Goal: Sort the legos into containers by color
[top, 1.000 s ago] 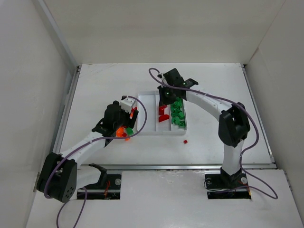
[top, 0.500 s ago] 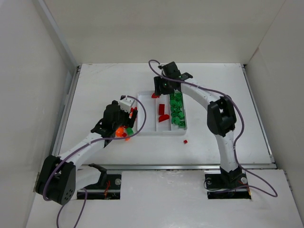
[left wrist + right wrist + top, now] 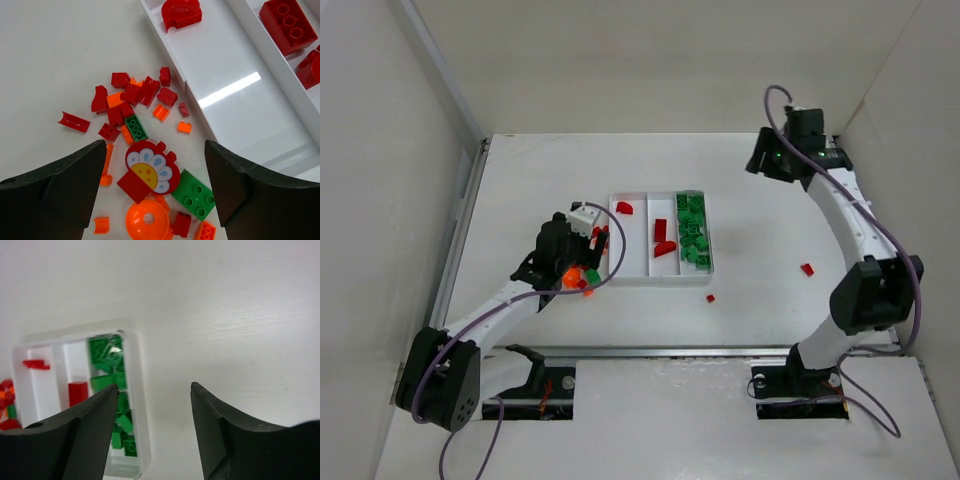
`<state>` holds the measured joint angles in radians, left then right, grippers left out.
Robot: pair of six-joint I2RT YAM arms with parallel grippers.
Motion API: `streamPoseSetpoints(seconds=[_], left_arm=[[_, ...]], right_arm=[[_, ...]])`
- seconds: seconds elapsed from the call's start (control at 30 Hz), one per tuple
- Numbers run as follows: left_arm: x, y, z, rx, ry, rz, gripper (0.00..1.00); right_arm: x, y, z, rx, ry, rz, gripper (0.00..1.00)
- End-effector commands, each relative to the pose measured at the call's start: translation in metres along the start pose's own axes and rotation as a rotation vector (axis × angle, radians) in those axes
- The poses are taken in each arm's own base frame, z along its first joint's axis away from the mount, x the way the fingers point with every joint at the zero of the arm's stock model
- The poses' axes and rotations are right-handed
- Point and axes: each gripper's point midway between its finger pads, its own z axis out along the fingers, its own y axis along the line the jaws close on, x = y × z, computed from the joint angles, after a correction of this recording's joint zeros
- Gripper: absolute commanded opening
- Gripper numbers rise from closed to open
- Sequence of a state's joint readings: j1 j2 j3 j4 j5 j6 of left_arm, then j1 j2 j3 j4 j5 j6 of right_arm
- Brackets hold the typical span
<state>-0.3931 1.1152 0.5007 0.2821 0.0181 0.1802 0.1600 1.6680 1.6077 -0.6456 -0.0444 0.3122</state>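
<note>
Compartments number three, holding three red legos, many green legos.

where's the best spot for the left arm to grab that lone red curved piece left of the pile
Probably its middle: pinch the red curved piece across its narrow width, coming straight down from above with the left gripper. It lies flat and slanted, apart from the pile, with bare table along both long sides, so turn the fingers to match the slant.
</note>
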Motion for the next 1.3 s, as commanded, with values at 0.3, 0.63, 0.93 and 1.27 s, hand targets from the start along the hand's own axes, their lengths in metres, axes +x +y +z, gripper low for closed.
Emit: streamPoseSetpoints(seconds=[0.3,0.63,0.93,1.27], left_arm=[[-0.018,0.01,0.007,-0.03,-0.07,0.029,0.77],[-0.013,0.012,0.007,-0.038,-0.07,0.016,0.77],[-0.013,0.016,0.007,-0.048,-0.08,0.012,0.78],[-0.01,0.019,0.008,-0.055,-0.069,0.008,0.78]], right_arm=[[0.113,-0.177,-0.051,0.43,0.167,0.454,0.88],[0.183,-0.232,-0.044,0.582,0.393,0.455,0.96],[0.197,-0.251,-0.022,0.552,0.575,0.281,0.92],[0.218,-0.252,-0.014,0.524,0.657,0.271,0.63]])
